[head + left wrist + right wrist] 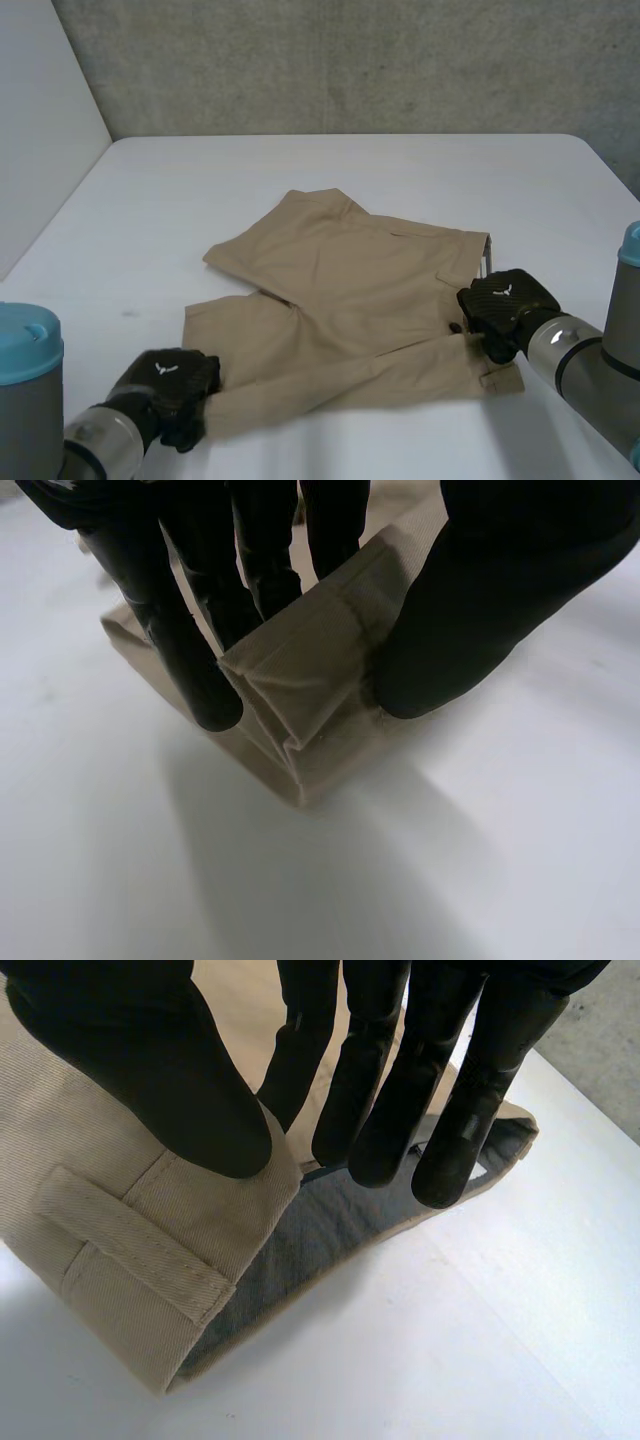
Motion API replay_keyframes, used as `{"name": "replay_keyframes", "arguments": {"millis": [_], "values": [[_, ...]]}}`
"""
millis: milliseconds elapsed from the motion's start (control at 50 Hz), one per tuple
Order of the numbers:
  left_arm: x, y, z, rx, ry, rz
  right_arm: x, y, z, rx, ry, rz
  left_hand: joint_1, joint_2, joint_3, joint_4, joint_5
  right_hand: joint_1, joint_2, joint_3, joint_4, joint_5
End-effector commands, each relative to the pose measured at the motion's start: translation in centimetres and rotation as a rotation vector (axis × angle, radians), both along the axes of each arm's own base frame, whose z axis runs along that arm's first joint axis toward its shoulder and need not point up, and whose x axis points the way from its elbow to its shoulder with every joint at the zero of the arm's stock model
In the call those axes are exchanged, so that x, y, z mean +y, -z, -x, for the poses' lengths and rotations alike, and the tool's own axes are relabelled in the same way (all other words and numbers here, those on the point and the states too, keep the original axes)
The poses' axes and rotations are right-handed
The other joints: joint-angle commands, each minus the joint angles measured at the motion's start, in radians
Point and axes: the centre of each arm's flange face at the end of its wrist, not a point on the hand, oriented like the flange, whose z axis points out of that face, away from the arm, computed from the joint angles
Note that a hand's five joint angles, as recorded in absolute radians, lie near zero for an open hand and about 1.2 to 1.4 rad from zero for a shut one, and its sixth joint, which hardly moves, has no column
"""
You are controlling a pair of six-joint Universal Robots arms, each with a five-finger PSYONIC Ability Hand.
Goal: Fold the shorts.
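The khaki shorts point(350, 290) lie spread on the white table point(300, 170), about in the middle. The waistband is toward the robot's right and the two legs run off to its left. A hand is on each end.

The left hand point(170, 390) sits at the near-left corner of the shorts, on the hem of the nearer leg. From the left wrist view it is a real pinch: the thumb point(480, 600) presses in from one side and the fingers point(190, 630) come down on the other. The folded hem corner point(300, 690) is bunched up between them, lifted slightly off the table.

The right hand point(505, 305) is at the waistband point(480, 350), on the near-right end of the shorts. In the right wrist view the thumb point(150, 1060) is planted on the tan outer face, just beside a belt loop point(130, 1245). The fingers point(370, 1110) reach over the band's edge, their tips at the grey lining point(320, 1230) inside. The top layer of the waistband is caught between thumb and fingers, and the band gapes open enough to show that lining.

So both hands have closed on cloth, one at a leg hem and one at the waist, and they are well apart. The rest of the shorts lies flat between them, with the far leg angled away toward the grey wall point(350, 60).
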Motion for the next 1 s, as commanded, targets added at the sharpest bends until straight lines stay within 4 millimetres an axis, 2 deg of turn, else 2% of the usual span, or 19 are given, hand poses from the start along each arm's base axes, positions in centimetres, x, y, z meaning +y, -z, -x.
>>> {"name": "replay_keyframes", "arguments": {"millis": [20,60,80,140,240,380,440,520,560,620,640,660,720,740,800,820,940,960,1000], "values": [[-0.6,-4.9,0.7,0.045,0.027,0.19,2.2,-1.7,0.6,0.063,-0.04,-0.061,0.24,0.208,0.216,0.209,0.258,0.45,0.215,0.213,0.204,0.226],[0.1,-6.6,0.7,0.067,0.048,0.236,3.1,-2.6,0.8,0.091,-0.066,-0.079,0.24,0.208,0.216,0.209,0.258,0.45,0.215,0.213,0.204,0.226],[0.6,-8.1,0.6,0.09,0.058,0.276,4.1,-3.3,1.1,0.121,-0.096,-0.098,0.24,0.208,0.216,0.209,0.258,0.45,0.215,0.213,0.204,0.226],[1.3,-10.0,0.3,0.116,0.058,0.318,5.1,-4.2,1.4,0.15,-0.134,-0.116,0.24,0.208,0.216,0.209,0.258,0.45,0.215,0.213,0.204,0.226],[3.3,-12.9,-0.3,0.157,0.088,0.363,6.3,-7.4,3.0,0.153,-0.133,-0.089,0.24,0.208,0.216,0.209,0.258,0.45,0.215,0.213,0.204,0.226],[5.8,-15.4,-1.0,0.19,0.146,0.359,8.6,-11.9,3.8,0.088,-0.159,-0.018,0.24,0.208,0.216,0.209,0.258,0.45,0.215,0.213,0.204,0.226],[6.2,-15.8,-1.1,0.198,0.155,0.369,8.3,-13.2,4.4,0.048,-0.142,0.018,0.24,0.208,0.216,0.209,0.258,0.45,0.215,0.213,0.204,0.226],[5.8,-15.2,-0.9,0.187,0.156,0.348,7.3,-13.2,5.0,0.002,-0.135,0.017,0.24,0.208,0.216,0.209,0.258,0.45,0.215,0.213,0.204,0.226],[5.0,-14.2,-0.4,0.166,0.155,0.311,6.9,-13.0,5.1,-0.006,-0.138,0.019,0.24,0.208,0.216,0.209,0.258,0.45,0.215,0.213,0.204,0.226],[2.9,-11.8,0.8,0.125,0.156,0.246,5.2,-11.3,5.6,0.003,-0.142,-0.011,0.24,0.208,0.216,0.209,0.258,0.45,0.215,0.213,0.204,0.226],[2.4,-11.3,1.2,0.119,0.157,0.237,4.0,-10.2,5.8,0.015,-0.145,-0.032,0.24,0.208,0.216,0.209,0.258,0.45,0.215,0.213,0.204,0.226],[1.2,-10.4,1.8,0.109,0.155,0.223,3.5,-9.7,5.9,0.02,-0.146,-0.041,0.24,0.208,0.216,0.209,0.258,0.45,0.215,0.213,0.204,0.226],[-0.8,-9.2,3.0,0.1,0.155,0.221,1.3,-7.9,6.1,0.054,-0.125,-0.072,0.24,0.208,0.216,0.209,0.258,0.45,0.215,0.213,0.204,0.226],[-2.2,-8.7,3.9,0.089,0.16,0.227,0.8,-7.6,6.0,0.064,-0.121,-0.075,0.24,0.208,0.216,0.209,0.258,0.45,0.215,0.213,0.204,0.226],[-4.4,-7.9,5.2,0.063,0.175,0.243,-0.7,-6.2,5.2,0.095,-0.119,-0.088,0.24,0.208,0.216,0.209,0.258,0.45,0.215,0.213,0.204,0.226],[-5.9,-7.7,6.1,0.046,0.189,0.262,-1.1,-5.8,4.9,0.1,-0.121,-0.086,0.24,0.208,0.216,0.209,0.258,0.45,0.215,0.213,0.204,0.226],[-11.6,-7.0,9.6,0.017,0.212,0.342,-4.6,-4.5,3.0,0.107,-0.085,-0.021,0.24,0.208,0.216,0.209,0.258,0.45,0.215,0.213,0.204,0.226],[-13.6,-6.4,10.6,0.015,0.211,0.37,-5.9,-4.1,2.7,0.103,-0.065,0.008,0.24,0.208,0.216,0.209,0.258,0.45,0.215,0.213,0.204,0.226],[-14.9,-6.1,11.2,0.01,0.205,0.395,-7.0,-3.7,2.3,0.094,-0.05,0.035,0.24,0.208,0.216,0.209,0.258,0.45,0.215,0.213,0.204,0.226]]}}
